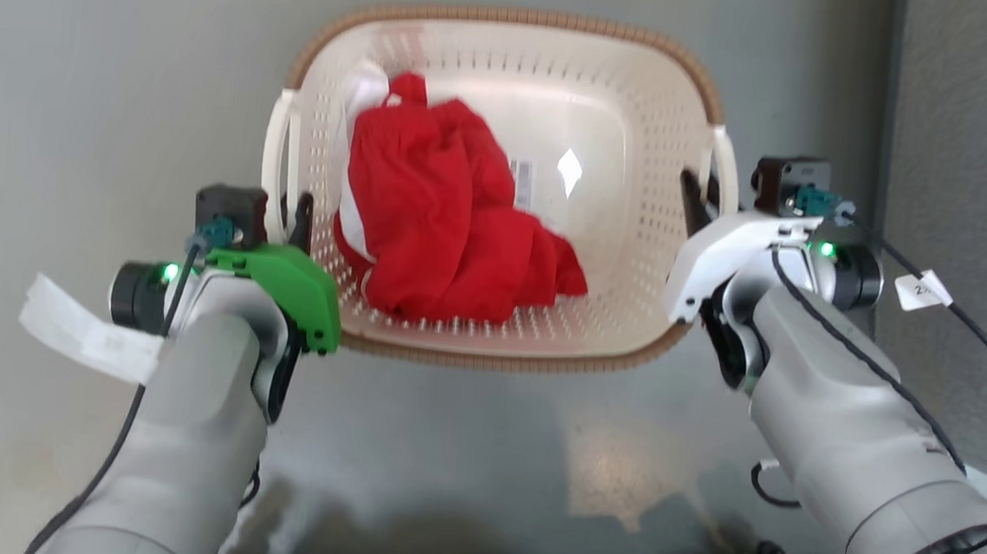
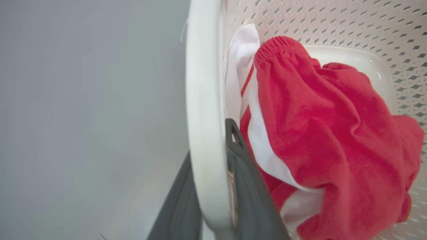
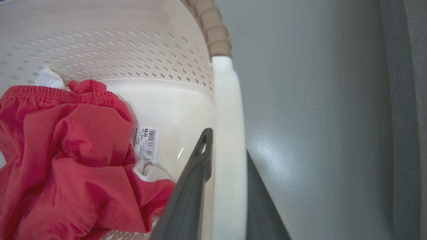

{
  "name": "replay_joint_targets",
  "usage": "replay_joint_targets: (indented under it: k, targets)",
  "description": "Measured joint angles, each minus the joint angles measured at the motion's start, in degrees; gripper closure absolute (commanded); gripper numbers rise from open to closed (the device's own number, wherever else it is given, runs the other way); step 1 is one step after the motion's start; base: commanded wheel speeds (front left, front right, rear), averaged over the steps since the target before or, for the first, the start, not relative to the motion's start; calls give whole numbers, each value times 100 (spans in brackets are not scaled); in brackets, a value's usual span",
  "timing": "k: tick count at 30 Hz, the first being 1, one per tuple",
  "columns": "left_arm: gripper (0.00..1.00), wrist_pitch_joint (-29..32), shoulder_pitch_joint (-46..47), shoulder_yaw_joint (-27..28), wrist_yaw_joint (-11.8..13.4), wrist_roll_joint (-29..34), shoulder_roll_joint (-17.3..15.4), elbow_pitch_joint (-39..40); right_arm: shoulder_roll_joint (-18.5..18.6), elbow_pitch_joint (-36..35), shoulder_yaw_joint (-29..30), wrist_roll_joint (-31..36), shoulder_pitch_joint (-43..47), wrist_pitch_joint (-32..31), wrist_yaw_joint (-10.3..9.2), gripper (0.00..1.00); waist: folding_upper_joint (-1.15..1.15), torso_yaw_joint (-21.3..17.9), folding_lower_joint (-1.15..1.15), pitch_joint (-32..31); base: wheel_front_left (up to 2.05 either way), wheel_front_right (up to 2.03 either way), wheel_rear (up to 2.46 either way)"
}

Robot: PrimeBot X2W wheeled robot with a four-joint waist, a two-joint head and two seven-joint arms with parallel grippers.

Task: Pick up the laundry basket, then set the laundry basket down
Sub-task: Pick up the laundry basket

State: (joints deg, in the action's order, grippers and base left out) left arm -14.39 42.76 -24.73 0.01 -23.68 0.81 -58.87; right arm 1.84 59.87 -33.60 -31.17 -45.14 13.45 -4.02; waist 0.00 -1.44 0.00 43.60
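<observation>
Head view: I am seeing the cream-white rounded-rectangular plastic laundry basket with perforated sides and a brown woven-look rim (image 1: 512, 15) sitting straight ahead over the smooth grey floor (image 1: 126, 69), between my two arms. I cannot tell whether it is resting on the floor or hanging just above it. A crumpled red cloth garment with white stripes (image 1: 445, 221) is lying in its left half, beside a small white barcode label (image 1: 522, 183) on the solid bottom.

The left gripper (image 1: 293, 221) is clamping the white left side handle (image 1: 274, 157), one dark finger inside the basket and one outside. The right gripper (image 1: 696, 206) is gripping the white right side handle (image 1: 725, 167) the same way, its fingers closing on the bar from both sides.
</observation>
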Motion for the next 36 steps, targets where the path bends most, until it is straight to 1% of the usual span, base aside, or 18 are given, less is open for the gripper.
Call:
replay_joint_targets:
  k: [5, 9, 15, 19, 22, 28, 36]
  targets:
    - [100, 8, -207, -81, -52, -136, 18, -194, -12, 142, -186, -165, 165, -267, 152, 100, 0, -8, 0, -392, 0, 0, 0]
    - [100, 144, -362, -145, -100, -346, 16, -370, -25, 267, -334, -299, 342, -533, 249, 100, 0, -11, 0, -714, 0, 0, 0]
    - [100, 326, -667, -258, -196, -513, 27, -524, -45, 385, -471, -455, 592, -806, 291, 100, 0, -8, 0, -1201, 0, 0, 0]
    - [100, 445, -881, -326, -254, -738, 31, -580, -57, 413, -569, -590, 800, -1002, 300, 100, 0, 0, 0, -1527, 0, 0, 0]
    - [100, 560, -1050, -379, -305, -797, 33, -664, -63, 436, -646, -731, 986, -1191, 348, 100, 0, 7, 0, -1772, 0, 0, 0]
    - [100, 739, -1354, -519, -336, -975, 37, -743, -81, 455, -828, -895, 1340, -1573, 348, 100, 0, 14, 0, -2265, 0, 0, 0]
    - [100, 890, -1755, -673, -360, -1147, 34, -773, -80, 430, -1059, -1107, 1719, -1860, 344, 100, 0, 4, 0, -2923, 0, 0, 0]
